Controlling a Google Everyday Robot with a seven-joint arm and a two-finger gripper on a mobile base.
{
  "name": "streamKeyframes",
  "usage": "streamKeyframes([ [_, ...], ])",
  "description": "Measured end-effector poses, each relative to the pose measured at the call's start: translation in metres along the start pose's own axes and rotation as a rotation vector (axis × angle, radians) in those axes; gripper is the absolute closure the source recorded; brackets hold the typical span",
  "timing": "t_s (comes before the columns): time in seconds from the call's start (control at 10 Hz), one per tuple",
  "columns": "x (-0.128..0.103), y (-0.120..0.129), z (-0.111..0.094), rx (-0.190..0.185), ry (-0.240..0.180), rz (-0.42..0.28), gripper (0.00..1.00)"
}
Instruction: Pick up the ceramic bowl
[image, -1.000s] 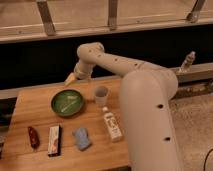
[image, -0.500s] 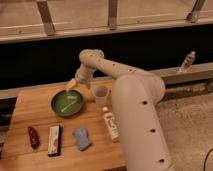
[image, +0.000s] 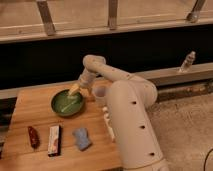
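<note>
The ceramic bowl (image: 66, 103) is round, glossy green with a darker rim and pale streaks inside. It sits on the wooden table (image: 30, 112) toward the back middle. My gripper (image: 75, 90) hangs at the bowl's back right rim, its pale tips reaching just over the edge. The white arm comes up from the lower right and bends back over the table. A small translucent plastic cup (image: 99, 93) stands just right of the bowl, partly behind the arm.
A red item (image: 33, 136), a flat dark and white packet (image: 54, 140) and a blue-grey crumpled thing (image: 81, 138) lie along the table's front. A white bottle (image: 107, 121) lies partly hidden by the arm. A bottle (image: 187, 62) stands on the ledge at right.
The gripper has dropped straight down to the bowl's back right rim. The arm has lowered. The bowl has stayed put.
</note>
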Motion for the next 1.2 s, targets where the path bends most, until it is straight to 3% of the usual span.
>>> streamKeyframes([
  [0.3,-0.002,-0.001,0.001,0.005,0.008,0.001,0.2],
  [0.6,-0.002,-0.005,0.029,0.008,0.069,0.006,0.2],
  [0.8,-0.003,-0.01,0.032,0.01,0.075,0.011,0.21],
  [1.2,-0.003,-0.012,0.027,0.012,0.075,0.011,0.6],
])
